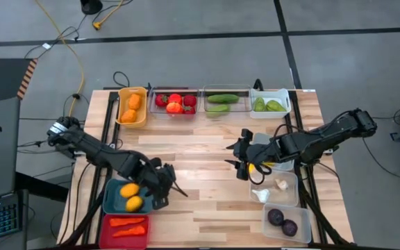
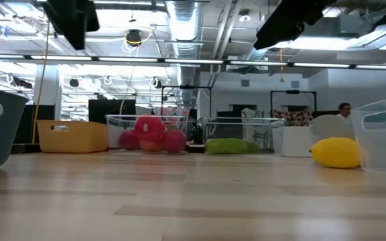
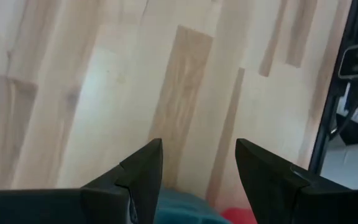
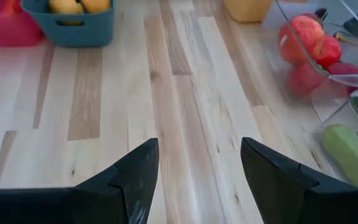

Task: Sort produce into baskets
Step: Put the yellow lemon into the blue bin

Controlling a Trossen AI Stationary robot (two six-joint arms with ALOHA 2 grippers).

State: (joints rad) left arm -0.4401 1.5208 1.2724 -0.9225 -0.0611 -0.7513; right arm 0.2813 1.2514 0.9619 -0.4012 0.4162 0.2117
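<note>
Right claw (image 1: 236,154): dark fingers spread, empty, right of centre, beside yellow toy lemon (image 1: 262,167).
Left claw (image 1: 176,182): spread, empty, lower left, by teal plastic bin (image 1: 110,197).
Produce: mostly sorted into bins along frame top and corners.

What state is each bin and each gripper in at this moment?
left gripper: fingers open, empty, by the teal bin
right gripper: fingers open, empty, over bare table
orange-yellow bin: holds orange pieces
red-fruit bin: holds red pieces
cucumber bin: holds green pieces
white bin: holds green pieces
teal bin: holds two yellow-orange pieces
red bin: holds orange pieces
purple bin: holds two dark pieces
lemon: on table beside a clear bin
</note>
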